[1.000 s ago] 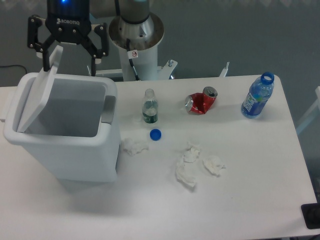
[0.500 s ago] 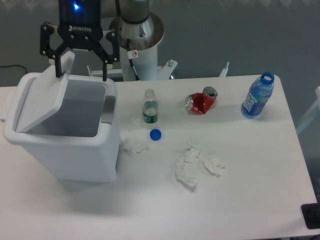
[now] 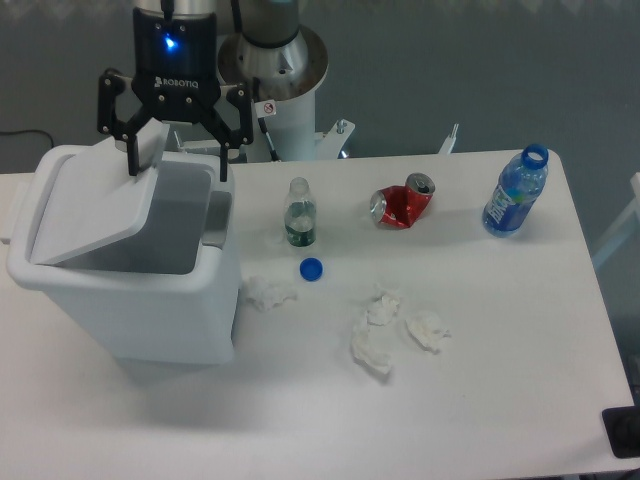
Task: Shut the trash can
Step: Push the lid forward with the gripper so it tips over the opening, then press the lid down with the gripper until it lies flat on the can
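Gripper (image 3: 177,165) was spread wide, holding nothing, one finger against trash can (image 3: 130,290) lid (image 3: 95,208); best pushed down evenly until latched.

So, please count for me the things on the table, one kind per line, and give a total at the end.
Trash can: 1
Bottles: 2, a small clear one and a blue one
Crushed red can: 1
Blue bottle cap: 1
Crumpled tissues: 4
Total: 9
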Robot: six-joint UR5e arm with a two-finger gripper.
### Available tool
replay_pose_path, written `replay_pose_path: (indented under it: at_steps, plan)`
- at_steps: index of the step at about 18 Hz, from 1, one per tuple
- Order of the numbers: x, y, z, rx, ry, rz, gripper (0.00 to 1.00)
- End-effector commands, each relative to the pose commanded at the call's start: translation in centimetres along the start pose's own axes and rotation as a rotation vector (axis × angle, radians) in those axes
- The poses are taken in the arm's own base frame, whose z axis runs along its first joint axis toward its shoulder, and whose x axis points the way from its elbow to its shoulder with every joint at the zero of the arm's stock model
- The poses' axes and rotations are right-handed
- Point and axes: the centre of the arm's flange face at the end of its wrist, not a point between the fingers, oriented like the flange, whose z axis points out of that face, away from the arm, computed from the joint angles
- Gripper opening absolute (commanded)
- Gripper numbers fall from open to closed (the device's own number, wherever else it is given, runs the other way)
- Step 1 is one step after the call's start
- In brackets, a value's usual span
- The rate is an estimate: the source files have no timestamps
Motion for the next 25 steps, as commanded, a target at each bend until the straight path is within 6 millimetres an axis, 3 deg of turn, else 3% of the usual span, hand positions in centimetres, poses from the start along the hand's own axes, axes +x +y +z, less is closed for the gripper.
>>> replay_pose_path:
  at_steps: [11, 25]
  plan:
    - [-1.4, 0.7, 2.7, -0.048, 0.0, 0.003, 1.0]
    - [-1.8, 1.5, 4.2, -0.081, 0.003, 0.008, 1.0]
